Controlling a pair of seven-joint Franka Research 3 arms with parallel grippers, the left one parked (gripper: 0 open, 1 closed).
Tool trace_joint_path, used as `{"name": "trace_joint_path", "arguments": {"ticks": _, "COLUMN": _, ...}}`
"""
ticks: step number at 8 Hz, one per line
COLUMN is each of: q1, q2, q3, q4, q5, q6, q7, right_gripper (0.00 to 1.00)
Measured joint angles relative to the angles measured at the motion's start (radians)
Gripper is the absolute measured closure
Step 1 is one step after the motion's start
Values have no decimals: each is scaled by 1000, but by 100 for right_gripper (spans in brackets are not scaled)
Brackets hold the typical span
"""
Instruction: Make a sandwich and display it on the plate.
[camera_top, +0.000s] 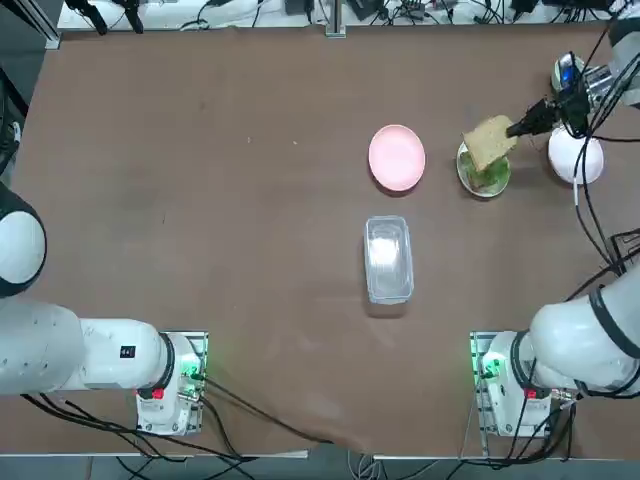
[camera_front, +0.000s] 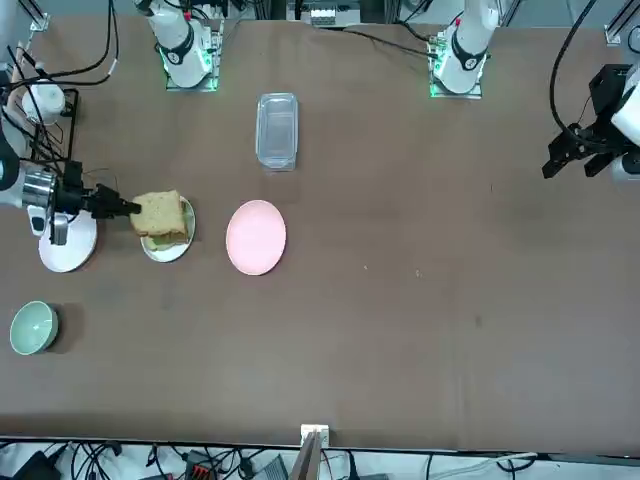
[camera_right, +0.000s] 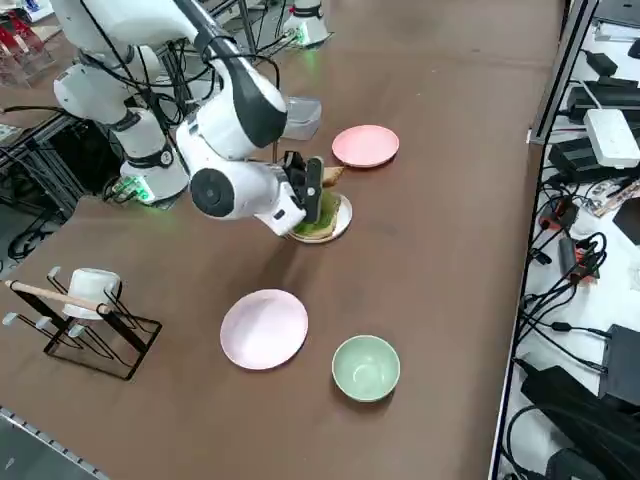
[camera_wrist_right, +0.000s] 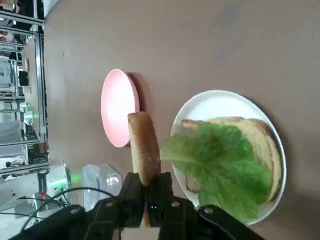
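Note:
A small white plate (camera_wrist_right: 215, 97) holds one toast slice (camera_wrist_right: 262, 145) with a green lettuce leaf (camera_wrist_right: 220, 165) on top. My right gripper (camera_wrist_right: 150, 192) is shut on a second toast slice (camera_wrist_right: 144, 147), gripping it by one edge. That slice hangs tilted just above the plate (camera_top: 463, 172), on the side toward the pink plate. In the top view the held toast slice (camera_top: 490, 143) covers part of the lettuce (camera_top: 488, 178), with the gripper (camera_top: 522, 126) at the far right of the table. The front view shows the gripper (camera_front: 125, 207), the toast (camera_front: 160, 213) and the plate (camera_front: 166, 256).
A pink plate (camera_top: 397, 156) lies just left of the white one. A second white plate (camera_top: 576, 157) sits under my wrist. A clear lidded container (camera_top: 388, 258) is mid-table. A pale-green bowl (camera_front: 33, 327) and a wire rack with a mug (camera_right: 90, 300) stand near the right edge.

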Motion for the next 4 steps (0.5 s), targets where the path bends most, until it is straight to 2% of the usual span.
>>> {"name": "trace_joint_path", "arguments": {"ticks": 4, "q1": -39, "q2": 55, "q3": 0, "q4": -7, "q5": 44, "q6": -2, "q7": -51, "right_gripper": 93}}
